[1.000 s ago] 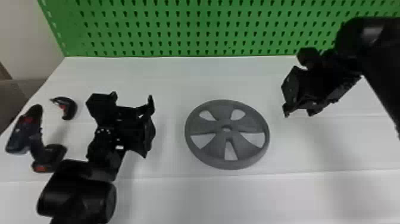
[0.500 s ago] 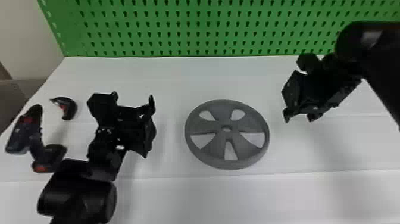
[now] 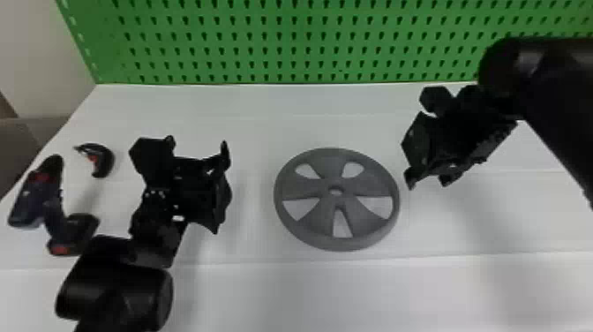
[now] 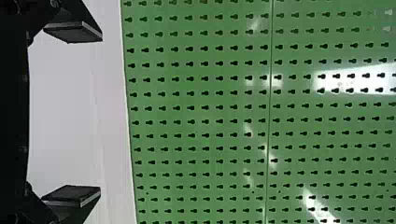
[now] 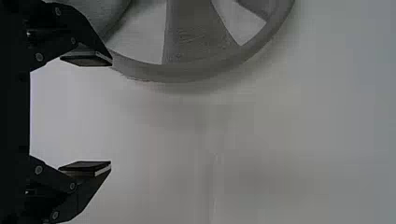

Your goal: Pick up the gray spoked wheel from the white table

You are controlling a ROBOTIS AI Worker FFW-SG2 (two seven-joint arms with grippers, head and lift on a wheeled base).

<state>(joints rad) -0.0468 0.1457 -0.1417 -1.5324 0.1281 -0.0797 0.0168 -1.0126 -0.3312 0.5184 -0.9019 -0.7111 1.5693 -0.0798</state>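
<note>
A: Step in hand, judged: right-side approach to the wheel (image 3: 366, 187). Position?
B: Flat on the surface (image 3: 264, 291), ungripped.
A: Method?
B: Suggest turning the right gripper (image 5: 111, 112) so its fingers straddle the rim, one outside, one down through a spoke opening. Lower gently, close fully, then lift level; a one-sided hold may tilt it.
A: Fingers, near to far?
B: Left gripper (image 4: 101, 114): spread wide, nothing between, poised left of the wheel. Right: partly open, empty, above the surface just off the wheel's right edge. No contact seen.
A: Beyond?
B: Green pegboard (image 3: 282, 42) along the back.
</note>
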